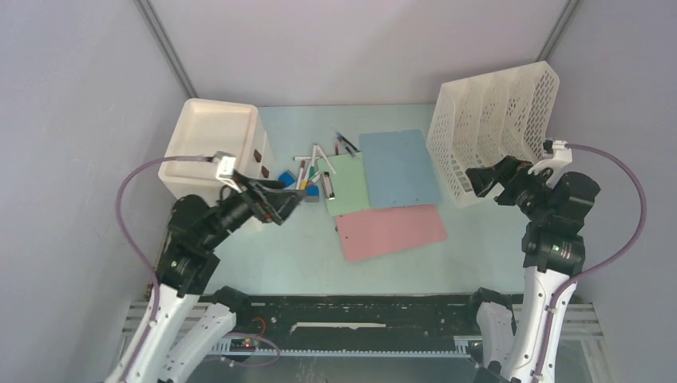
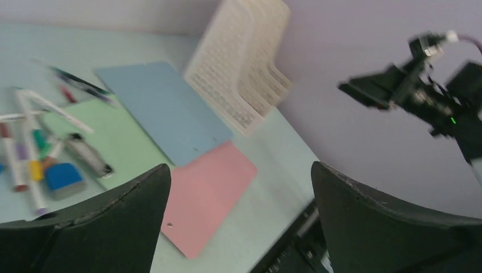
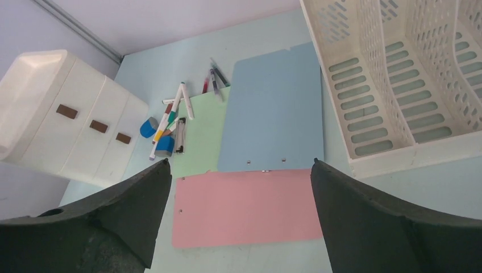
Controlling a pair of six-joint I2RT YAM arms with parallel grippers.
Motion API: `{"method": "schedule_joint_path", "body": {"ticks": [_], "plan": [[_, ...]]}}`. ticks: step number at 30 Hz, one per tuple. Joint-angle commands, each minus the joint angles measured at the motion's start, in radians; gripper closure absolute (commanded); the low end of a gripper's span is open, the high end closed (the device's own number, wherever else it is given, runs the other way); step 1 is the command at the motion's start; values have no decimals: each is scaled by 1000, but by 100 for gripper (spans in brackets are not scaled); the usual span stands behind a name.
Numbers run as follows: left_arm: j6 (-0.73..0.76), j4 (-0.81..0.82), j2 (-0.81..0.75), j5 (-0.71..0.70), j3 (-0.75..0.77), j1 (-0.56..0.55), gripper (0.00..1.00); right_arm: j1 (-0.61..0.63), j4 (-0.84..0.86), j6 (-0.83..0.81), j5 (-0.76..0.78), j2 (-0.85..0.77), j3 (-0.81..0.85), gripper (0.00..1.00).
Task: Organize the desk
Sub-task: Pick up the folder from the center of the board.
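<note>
Nearest, a black rail (image 1: 351, 311) runs along the front edge of the table (image 1: 303, 255), which fills the floor of the walled cell. Above it both arms are held off the surface. The left fingers (image 1: 283, 204) are spread to their full width and nothing is held between them; the same is seen of the right fingers (image 1: 481, 179), which hang just before the rack (image 1: 495, 120).

No item is yet gripped, so a first pick is judged to be the step in hand. The pink folder (image 1: 391, 231) lies nearest and flat. A pinch at a free corner or edge is advised, since a flat sheet gives little to close on.

Behind it lie the green folder (image 1: 349, 191) and the blue folder (image 1: 399, 167). Pens (image 1: 307, 171) are scattered on and beside the green one and are best cleared before it is lifted.

Farthest, the drawer box (image 1: 211, 144) is set at the left wall and the rack at the right. Open table is left in front of the pink folder; room is tight by the walls.
</note>
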Motion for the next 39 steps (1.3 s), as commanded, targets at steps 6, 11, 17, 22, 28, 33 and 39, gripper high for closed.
{"method": "schedule_joint_path", "body": {"ticks": [6,11,17,22,28,33,39], "plan": [[62,161,291,-286,8,-466,0,56,72,-32,-55,1,-38,0],[-2,299,379,-343,-73,-537,0,78,106,-218,-303,-6,-116,0],[-68,439,401,-426,-210,-546,0,136,-12,-524,-463,7,-136,0],[-116,529,437,-484,-296,-545,0,151,-87,-634,-504,32,-137,0],[-132,601,442,-575,-372,-545,0,151,-104,-659,-473,67,-139,0],[-181,720,468,-639,-460,-536,0,142,-111,-674,-453,84,-143,0],[-329,789,568,-602,-494,-440,0,144,-119,-677,-439,96,-142,0]]}}
